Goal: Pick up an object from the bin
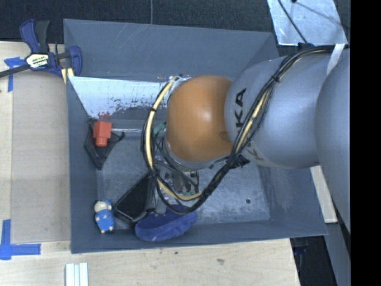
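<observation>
Arm (286, 118): smooth grey casing, letters "KA" readable beside the glossy orange dome cover (193, 121), with yellow and black cables looped round. Gripper (175, 183) sits low at mid-bin under the dome; cannot tell whether it is released or clenched. Nearest it, at the lower left of the grey metal bin (178, 40), is a glossy black flat slab (134, 198), just beside a soft blue pad (166, 225); farther left are a small blue figurine (104, 216) and an orange block (102, 133).

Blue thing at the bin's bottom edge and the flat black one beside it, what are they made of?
The blue thing looks like soft cloth, matte and fuzzy, with a slumped rounded outline. The flat black one is probably hard plastic, smooth with a sheen and straight edges.
</observation>
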Controlling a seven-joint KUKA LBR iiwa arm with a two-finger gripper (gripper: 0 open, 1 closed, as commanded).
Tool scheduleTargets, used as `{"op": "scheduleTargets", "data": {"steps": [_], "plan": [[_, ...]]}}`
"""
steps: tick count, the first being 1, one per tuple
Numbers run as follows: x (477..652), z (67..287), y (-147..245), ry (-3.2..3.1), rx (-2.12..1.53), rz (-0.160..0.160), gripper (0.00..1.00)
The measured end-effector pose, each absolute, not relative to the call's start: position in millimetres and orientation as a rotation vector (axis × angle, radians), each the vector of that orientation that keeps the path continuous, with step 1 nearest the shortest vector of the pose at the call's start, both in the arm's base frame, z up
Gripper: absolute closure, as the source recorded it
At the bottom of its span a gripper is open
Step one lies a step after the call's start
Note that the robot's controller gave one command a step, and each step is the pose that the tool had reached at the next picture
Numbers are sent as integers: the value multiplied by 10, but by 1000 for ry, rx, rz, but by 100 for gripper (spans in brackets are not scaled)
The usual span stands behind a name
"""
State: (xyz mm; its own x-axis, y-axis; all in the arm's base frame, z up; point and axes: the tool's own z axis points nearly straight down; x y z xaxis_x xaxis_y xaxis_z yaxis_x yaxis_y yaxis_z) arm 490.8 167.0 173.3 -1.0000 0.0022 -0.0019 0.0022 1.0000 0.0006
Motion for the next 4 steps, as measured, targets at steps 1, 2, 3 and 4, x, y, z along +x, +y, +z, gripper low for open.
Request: {"op": "scheduleTargets", "data": {"steps": [1, 2, 3, 4], "plan": [[4995, 806, 1412, 3101, 346, 10, 0], [4995, 815, 1414, 3101, 342, 10, 100], [4969, 2256, 1347, 3117, 301, 6, 100], [5179, 1507, 1687, 3112, 451, -2, 100]]}}
